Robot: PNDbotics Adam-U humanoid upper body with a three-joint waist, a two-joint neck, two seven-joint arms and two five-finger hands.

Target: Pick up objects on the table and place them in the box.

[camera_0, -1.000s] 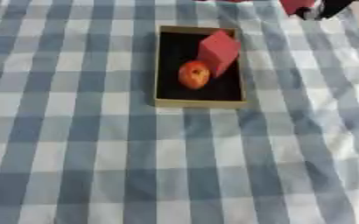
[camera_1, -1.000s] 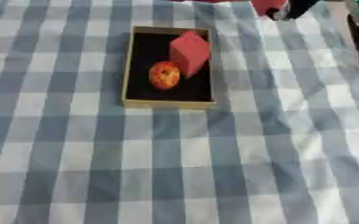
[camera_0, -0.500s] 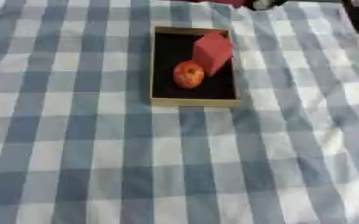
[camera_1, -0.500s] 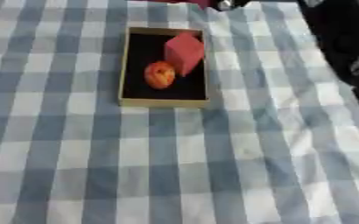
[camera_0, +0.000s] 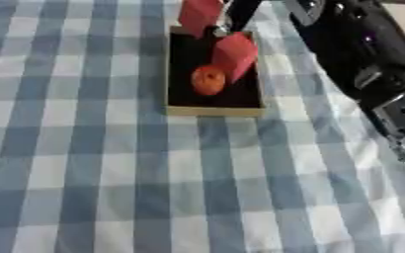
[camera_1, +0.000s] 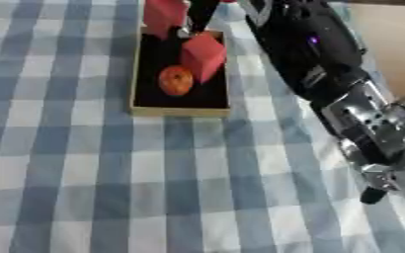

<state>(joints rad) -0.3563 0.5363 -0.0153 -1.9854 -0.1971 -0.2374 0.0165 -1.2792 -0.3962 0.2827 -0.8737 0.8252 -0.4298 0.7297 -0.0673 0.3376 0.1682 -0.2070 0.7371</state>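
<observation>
**Red block arriving over box, far end**

Hanging at the far rim of the box [camera_0: 213,109]: red block [camera_0: 198,14], pinched by dark fingers of the right hand [camera_0: 240,12], not yet released. Already lying inside on the black floor: second red block [camera_0: 233,55], tilted, touching an orange round fruit [camera_0: 208,80] just beside it. Stretching in from the right side: right arm [camera_1: 327,69], black with silver joints. Showing nothing else loose on the checked tablecloth [camera_0: 85,178]; judging the task nearly finished, only the drop remaining. Left hand appearing nowhere
</observation>
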